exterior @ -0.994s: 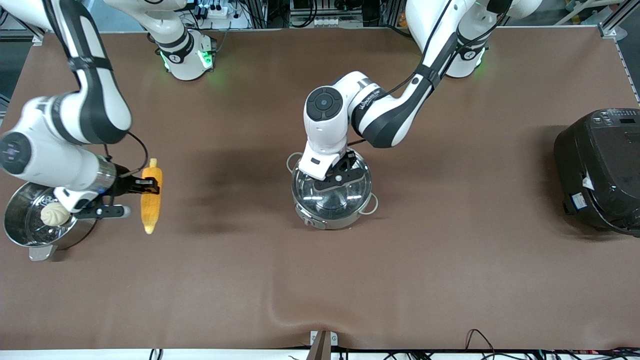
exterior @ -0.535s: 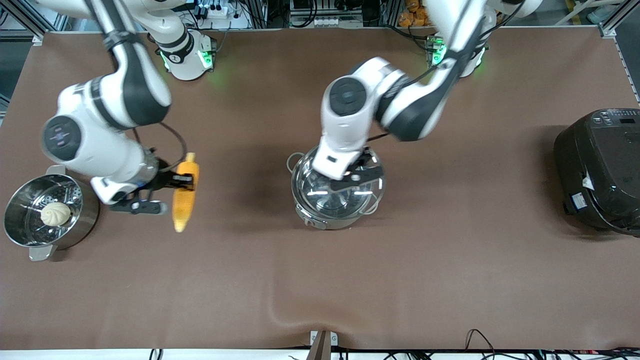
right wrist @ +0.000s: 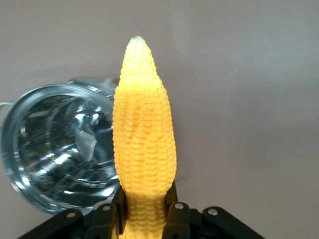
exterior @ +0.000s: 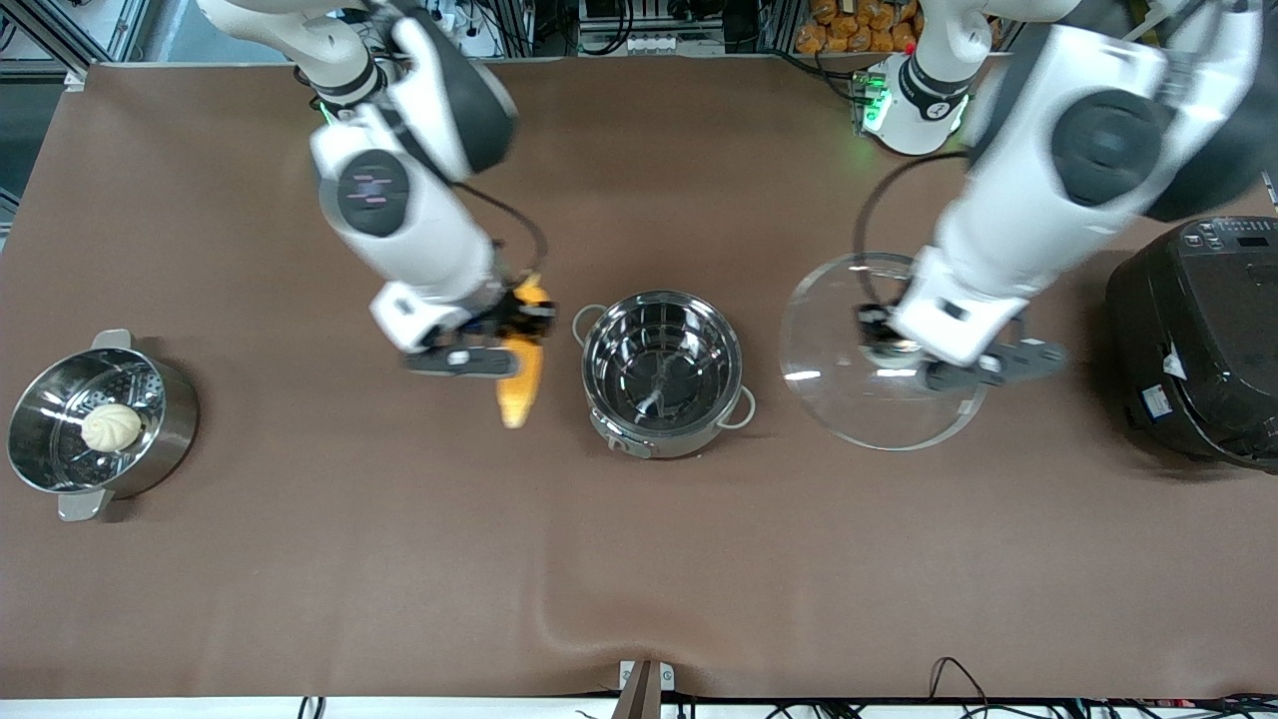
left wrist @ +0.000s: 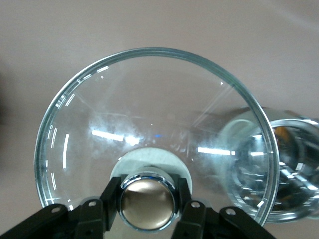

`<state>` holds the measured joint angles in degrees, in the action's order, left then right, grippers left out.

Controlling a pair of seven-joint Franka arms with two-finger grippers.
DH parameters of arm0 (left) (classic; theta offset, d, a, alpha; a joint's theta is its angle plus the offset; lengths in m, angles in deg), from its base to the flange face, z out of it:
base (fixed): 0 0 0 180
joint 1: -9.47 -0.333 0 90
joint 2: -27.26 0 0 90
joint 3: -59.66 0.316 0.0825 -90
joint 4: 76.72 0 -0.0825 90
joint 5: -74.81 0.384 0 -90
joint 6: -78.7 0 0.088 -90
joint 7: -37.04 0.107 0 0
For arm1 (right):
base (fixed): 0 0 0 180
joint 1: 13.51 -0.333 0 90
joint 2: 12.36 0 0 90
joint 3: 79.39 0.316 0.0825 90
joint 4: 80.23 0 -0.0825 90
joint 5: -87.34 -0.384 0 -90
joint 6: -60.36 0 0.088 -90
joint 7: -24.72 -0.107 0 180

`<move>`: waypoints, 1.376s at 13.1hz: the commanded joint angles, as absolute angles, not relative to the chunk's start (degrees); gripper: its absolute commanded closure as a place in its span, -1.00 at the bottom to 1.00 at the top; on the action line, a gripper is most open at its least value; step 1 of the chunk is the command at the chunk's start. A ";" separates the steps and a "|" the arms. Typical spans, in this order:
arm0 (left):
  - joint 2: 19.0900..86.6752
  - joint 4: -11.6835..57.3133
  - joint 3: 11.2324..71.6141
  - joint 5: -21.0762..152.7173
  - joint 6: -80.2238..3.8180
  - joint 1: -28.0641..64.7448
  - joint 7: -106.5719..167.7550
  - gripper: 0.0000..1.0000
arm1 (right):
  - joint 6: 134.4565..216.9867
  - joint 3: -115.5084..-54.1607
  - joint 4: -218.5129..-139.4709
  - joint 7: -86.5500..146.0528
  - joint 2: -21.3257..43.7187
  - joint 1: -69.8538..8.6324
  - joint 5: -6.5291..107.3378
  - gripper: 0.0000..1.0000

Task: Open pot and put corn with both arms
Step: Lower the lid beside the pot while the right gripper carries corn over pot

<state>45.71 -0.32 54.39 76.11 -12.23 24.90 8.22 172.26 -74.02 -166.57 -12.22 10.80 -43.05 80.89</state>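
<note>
- I read the pot (exterior: 662,371) at mid-table, uncovered, standing between my two grippers; its polished steel bowl is round, with a thin wire loop handle on each side.
- I hold the corn (exterior: 521,371) in the right gripper (exterior: 519,322), fingers clamped on its stub end; the cob hangs over the cloth just beside the pot, toward the right arm's end of the table. The cob is yellow-orange, tapered, with rows of kernels.
- I hold the glass lid (exterior: 877,352) in the left gripper (exterior: 884,345), fingers clamped on its tan, chrome-rimmed knob (left wrist: 147,200); the lid is clear, round, steel-rimmed, and raised over the cloth beside the pot, toward the left arm's end.
- Half a second ago the lid was barely lifted above the pot, and the corn hung well apart from it.
</note>
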 commanded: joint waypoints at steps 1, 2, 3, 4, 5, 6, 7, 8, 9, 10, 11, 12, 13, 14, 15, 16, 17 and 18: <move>44.14 4.56 53.86 75.69 -12.18 21.52 11.37 1.00 | 177.14 -74.99 -159.51 -19.02 19.00 -48.91 83.11 0.79; 43.88 6.06 53.86 75.78 -12.70 19.94 12.60 1.00 | 181.09 -74.99 -159.51 -22.01 20.59 -50.32 84.77 0.79; 43.52 7.64 53.77 75.78 -13.49 19.14 13.39 1.00 | 184.17 -74.99 -159.34 -24.91 22.60 -51.56 86.01 0.79; 42.56 10.09 53.69 75.78 -15.33 18.35 13.66 1.00 | 185.59 -74.99 -158.12 -26.33 24.63 -52.61 86.80 0.79; 41.42 13.77 53.68 75.78 -18.48 18.17 14.19 1.00 | 185.70 -75.08 -156.97 -27.39 26.21 -53.41 87.85 0.79; 39.85 18.24 53.77 75.78 -22.43 17.82 15.58 1.00 | 185.70 -75.08 -156.70 -28.44 27.19 -53.76 89.17 0.68; 38.09 22.99 53.77 75.78 -27.25 16.77 18.21 1.00 | 185.78 -74.99 -156.70 -29.59 27.98 -54.20 90.40 0.53; 36.77 27.65 53.69 75.78 -31.91 15.54 20.23 1.00 | 185.70 -74.99 -156.70 -30.12 28.33 -54.55 90.59 0.39; 35.88 31.69 53.77 75.78 -36.05 15.01 21.82 1.00 | 185.17 -74.99 -156.70 -30.30 28.25 -54.82 90.59 0.36; 35.44 35.39 53.77 75.78 -40.09 14.92 22.19 1.00 | 184.91 -74.99 -156.79 -30.30 28.16 -55.26 90.50 0.34; 34.91 38.73 53.86 77.17 -43.79 15.00 22.28 1.00 | 184.91 -74.99 -156.96 -30.30 28.08 -55.35 90.59 0.33; 34.56 42.16 53.77 81.10 -47.91 15.00 22.19 1.00 | 184.91 -74.99 -157.14 -30.30 28.16 -55.35 90.59 0.23; 34.56 45.15 53.77 83.23 -52.30 14.83 22.19 1.00 | 184.82 -74.99 -157.14 -30.47 28.07 -55.35 90.50 -0.43; 35.34 47.62 53.69 83.34 -56.96 13.26 22.19 1.00 | 184.21 -74.99 -157.14 -31.87 27.55 -54.91 90.42 -0.78; 36.91 49.56 53.68 83.86 -61.53 12.72 22.19 1.00 | 182.64 -74.99 -156.96 -32.58 27.11 -54.73 90.59 -1.00; 38.93 50.53 53.77 83.95 -64.88 12.63 22.19 1.00 | 181.23 -75.08 -156.96 -32.41 26.32 -54.30 90.59 -1.00; 41.04 50.28 53.77 83.87 -65.70 12.20 22.19 1.00 | 179.21 -75.08 -157.05 -31.63 24.92 -52.99 90.50 -1.00; 42.63 50.19 53.77 83.95 -66.93 11.41 22.19 1.00 | 175.71 -75.08 -157.14 -29.10 23.34 -51.50 90.59 -1.00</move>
<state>40.77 50.38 54.34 82.57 -64.35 12.98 21.73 180.60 -75.45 -156.96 -30.66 26.57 -54.01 89.68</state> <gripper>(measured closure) 0.498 0.225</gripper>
